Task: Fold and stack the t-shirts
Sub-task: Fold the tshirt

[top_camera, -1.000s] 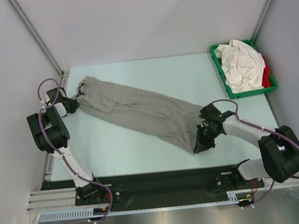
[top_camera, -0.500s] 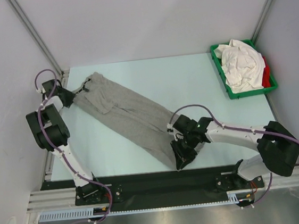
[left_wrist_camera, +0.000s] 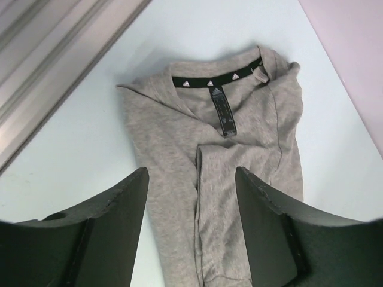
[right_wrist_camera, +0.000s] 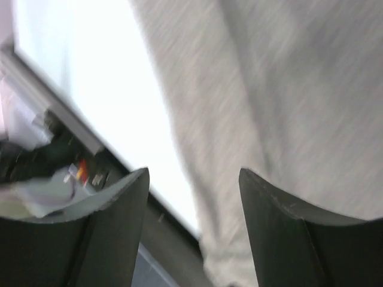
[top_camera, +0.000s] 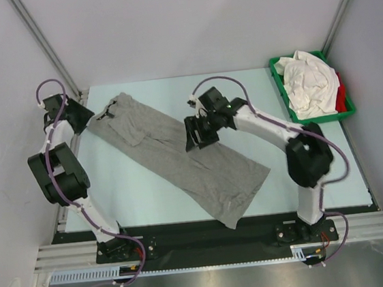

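A heather grey t-shirt (top_camera: 179,155), folded lengthwise into a long strip, lies flat on the table and runs diagonally from the far left to the near middle. Its collar with the dark neck label (left_wrist_camera: 218,81) points at the far-left corner. My left gripper (top_camera: 88,120) hovers just left of the collar, open and holding nothing; in the left wrist view its jaws (left_wrist_camera: 191,185) straddle the shirt's centre fold (left_wrist_camera: 173,143). Over the shirt's middle hangs my right gripper (top_camera: 192,138), open and empty, with blurred grey cloth (right_wrist_camera: 287,89) below its jaws (right_wrist_camera: 192,179).
A green tray (top_camera: 284,99) stands at the far right corner, holding crumpled white t-shirts (top_camera: 308,83) and a red one (top_camera: 341,97). Metal frame posts rise at both back corners. A black rail (top_camera: 187,233) runs along the table's near edge.
Both grippers have opened and let go of the grey shirt, which now lies flat. The right arm swung from the near hem up over the shirt's middle. The left gripper rose straight up.
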